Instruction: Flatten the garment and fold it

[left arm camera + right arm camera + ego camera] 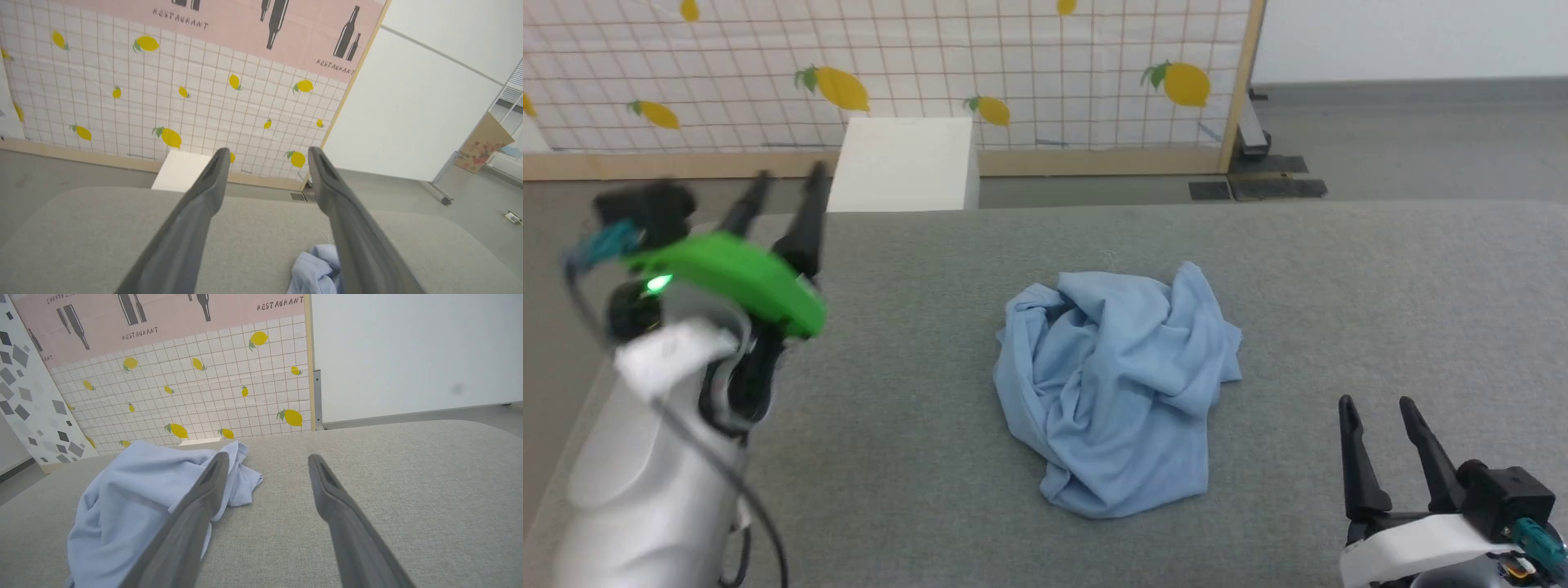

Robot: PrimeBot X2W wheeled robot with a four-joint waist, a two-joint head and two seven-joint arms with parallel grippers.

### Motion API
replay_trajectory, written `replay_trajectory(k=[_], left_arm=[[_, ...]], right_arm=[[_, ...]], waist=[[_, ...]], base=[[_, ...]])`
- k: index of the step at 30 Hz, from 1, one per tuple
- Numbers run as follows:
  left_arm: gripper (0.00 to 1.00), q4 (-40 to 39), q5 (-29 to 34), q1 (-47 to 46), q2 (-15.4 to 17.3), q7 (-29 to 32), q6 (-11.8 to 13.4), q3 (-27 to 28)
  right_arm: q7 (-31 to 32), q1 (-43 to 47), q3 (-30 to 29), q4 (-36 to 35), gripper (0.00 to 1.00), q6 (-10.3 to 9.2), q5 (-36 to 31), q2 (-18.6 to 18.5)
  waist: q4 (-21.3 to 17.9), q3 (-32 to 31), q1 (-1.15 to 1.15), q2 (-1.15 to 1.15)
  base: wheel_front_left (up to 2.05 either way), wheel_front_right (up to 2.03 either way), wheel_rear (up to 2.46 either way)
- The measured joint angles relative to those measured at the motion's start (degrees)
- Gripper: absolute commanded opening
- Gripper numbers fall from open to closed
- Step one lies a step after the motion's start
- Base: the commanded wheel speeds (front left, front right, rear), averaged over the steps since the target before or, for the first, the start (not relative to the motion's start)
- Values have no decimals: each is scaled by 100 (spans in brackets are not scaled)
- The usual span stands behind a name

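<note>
Surface: grey woven pad (915, 474), flat, rounded at its far corners.

Nearest, right of the garment (1115, 384): right gripper (1376, 402), low over the pad, fingers spread wide, nothing between them. Its wrist is cut off by the head view's bottom edge.

Left of the garment and well apart from it: left gripper (791, 173), raised above the pad on a pale forearm with a green cover. Fingers parted, holding nothing. It is blurred in the head view.

Garment: light blue, bunched in a crumpled heap near the pad's middle, touching neither gripper. Folds hide its outline, and sleeves, neck and front cannot be told apart. In the left wrist view only a corner shows, partly behind one finger and cut by the bottom edge. In the right wrist view a finger covers part of it.

Beyond the garment, just past the pad's far edge: white box (905, 163), its base hidden by the pad.

Behind the box: wood-framed screen (1029, 82), white grid with lemons, and a pink band (245, 24) above printed with bottles and "RESTAURANT".

Right of the screen: grey floor (1405, 147), then white wall (1405, 37). A cardboard carton (482, 143) leans far off, its print too small to read.
</note>
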Motion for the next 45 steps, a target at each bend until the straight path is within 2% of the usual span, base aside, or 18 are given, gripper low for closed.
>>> replay_trajectory(k=[4,8,11,19,31,40,45], left_arm=[[100,-124,525,548,192,-1144,9,49],[100,-271,1123,1139,355,-1499,132,-3],[100,-502,1473,1585,390,-1549,285,65],[100,-782,1457,2566,204,-1556,357,356],[100,-839,1510,2932,-77,-1564,249,369],[100,-923,1530,2978,-154,-1572,246,512],[100,-946,1535,2991,-172,-1572,202,552]], right_arm=[[0,1,-62,-15,100,0,-34,-1],[0,1,-100,-78,100,0,-74,0],[0,1,-98,-97,100,0,-93,-2],[0,12,-89,-134,100,0,-93,-2],[0,24,21,-143,100,0,-2,-2],[0,23,41,-82,100,0,11,-2],[160,-199,159,203,100,0,10,-3]], waist=[[63,-76,0,0],[20,-91,0,0],[-52,-84,0,0],[-176,-6,0,0],[-213,171,0,0],[-216,212,0,0],[-214,299,0,0]], base=[[0,0,0],[0,0,0],[0,0,0],[0,0,0],[0,0,0],[0,0,0],[0,0,0]])
